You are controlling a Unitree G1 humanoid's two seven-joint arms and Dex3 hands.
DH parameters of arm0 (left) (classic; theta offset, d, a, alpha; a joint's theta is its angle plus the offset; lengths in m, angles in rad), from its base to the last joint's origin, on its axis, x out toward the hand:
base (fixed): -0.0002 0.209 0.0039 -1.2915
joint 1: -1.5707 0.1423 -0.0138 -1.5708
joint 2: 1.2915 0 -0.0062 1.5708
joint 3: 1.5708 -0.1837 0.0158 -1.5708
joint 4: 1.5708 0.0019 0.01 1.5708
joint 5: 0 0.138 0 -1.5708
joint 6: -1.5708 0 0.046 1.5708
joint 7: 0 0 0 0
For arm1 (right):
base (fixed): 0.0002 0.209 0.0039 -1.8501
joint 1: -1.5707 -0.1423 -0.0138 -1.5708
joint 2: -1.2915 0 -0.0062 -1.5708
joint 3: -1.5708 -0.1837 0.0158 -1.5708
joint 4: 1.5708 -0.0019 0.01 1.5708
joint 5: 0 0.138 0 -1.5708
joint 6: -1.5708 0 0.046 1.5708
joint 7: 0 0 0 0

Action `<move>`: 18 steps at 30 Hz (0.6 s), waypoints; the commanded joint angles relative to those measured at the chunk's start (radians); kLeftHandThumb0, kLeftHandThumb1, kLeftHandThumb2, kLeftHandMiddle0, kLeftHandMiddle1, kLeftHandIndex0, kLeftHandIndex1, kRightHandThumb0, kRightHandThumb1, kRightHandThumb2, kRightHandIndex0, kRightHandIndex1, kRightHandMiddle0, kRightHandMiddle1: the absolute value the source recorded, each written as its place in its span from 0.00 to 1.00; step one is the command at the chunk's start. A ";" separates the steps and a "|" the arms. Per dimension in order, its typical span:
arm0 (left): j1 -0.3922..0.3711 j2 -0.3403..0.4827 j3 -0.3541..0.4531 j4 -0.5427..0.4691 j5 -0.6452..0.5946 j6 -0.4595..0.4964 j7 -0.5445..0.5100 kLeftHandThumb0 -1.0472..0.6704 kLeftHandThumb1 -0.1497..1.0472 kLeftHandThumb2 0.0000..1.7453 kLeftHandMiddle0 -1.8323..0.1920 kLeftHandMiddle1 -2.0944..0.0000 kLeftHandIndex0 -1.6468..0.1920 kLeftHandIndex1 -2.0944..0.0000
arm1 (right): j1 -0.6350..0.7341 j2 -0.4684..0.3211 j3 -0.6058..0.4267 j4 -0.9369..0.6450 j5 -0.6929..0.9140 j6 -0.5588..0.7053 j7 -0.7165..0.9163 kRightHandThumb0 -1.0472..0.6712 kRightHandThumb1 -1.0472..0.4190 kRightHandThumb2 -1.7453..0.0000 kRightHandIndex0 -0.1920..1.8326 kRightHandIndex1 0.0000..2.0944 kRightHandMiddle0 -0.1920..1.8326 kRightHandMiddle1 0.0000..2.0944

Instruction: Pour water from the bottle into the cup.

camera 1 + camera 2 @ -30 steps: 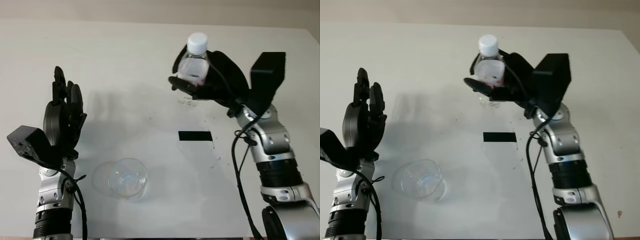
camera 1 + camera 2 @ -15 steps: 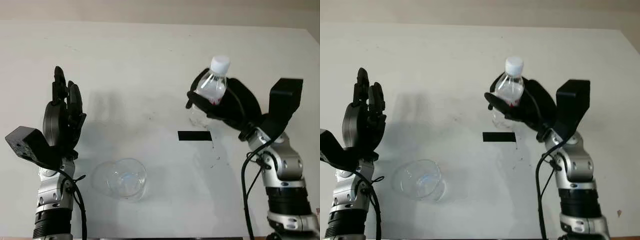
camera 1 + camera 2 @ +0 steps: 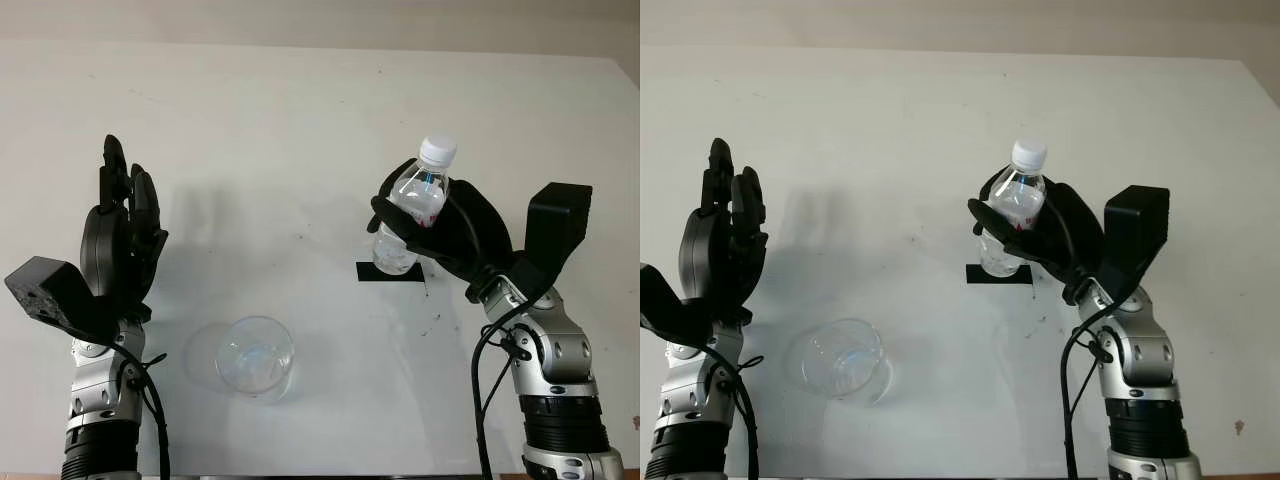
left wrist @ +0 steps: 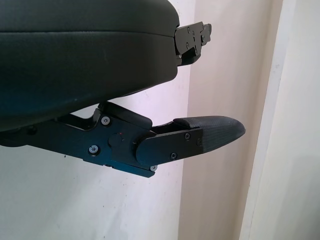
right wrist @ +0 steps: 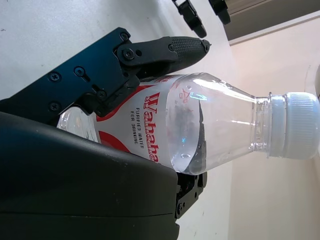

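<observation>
A clear plastic water bottle (image 3: 413, 210) with a white cap and a red-and-white label is held upright in my right hand (image 3: 440, 235), whose fingers (image 5: 165, 50) wrap around its body. The bottle (image 5: 210, 125) rests on a black tape mark (image 3: 390, 272) on the table, right of centre. A clear, wide cup (image 3: 254, 356) stands on the table at the front, left of the bottle. My left hand (image 3: 125, 240) is open, raised upright at the left, beside and above the cup, holding nothing.
The white table (image 3: 300, 120) stretches back to a pale wall. Small dark specks dot the surface near the tape mark. Bare tabletop lies between the cup and the bottle.
My right hand has carried the bottle from the far middle of the table back toward me and lower, onto the tape mark. The left hand and the cup stayed put.
</observation>
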 commanded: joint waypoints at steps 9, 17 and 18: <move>0.008 0.006 0.006 -0.011 0.001 -0.010 -0.005 0.20 1.00 0.33 1.00 1.00 1.00 1.00 | -0.001 -0.010 0.014 -0.023 -0.041 -0.011 -0.001 0.34 0.00 0.72 0.72 1.00 0.54 1.00; 0.008 0.008 0.005 -0.009 0.001 -0.013 -0.010 0.21 1.00 0.34 1.00 1.00 1.00 1.00 | 0.003 -0.003 0.036 0.023 -0.109 -0.081 -0.008 0.34 0.00 0.72 0.71 1.00 0.52 1.00; 0.008 0.008 0.005 -0.009 0.000 -0.013 -0.011 0.21 1.00 0.34 1.00 1.00 1.00 1.00 | 0.003 -0.002 0.037 0.026 -0.112 -0.086 -0.007 0.34 0.00 0.72 0.71 1.00 0.51 1.00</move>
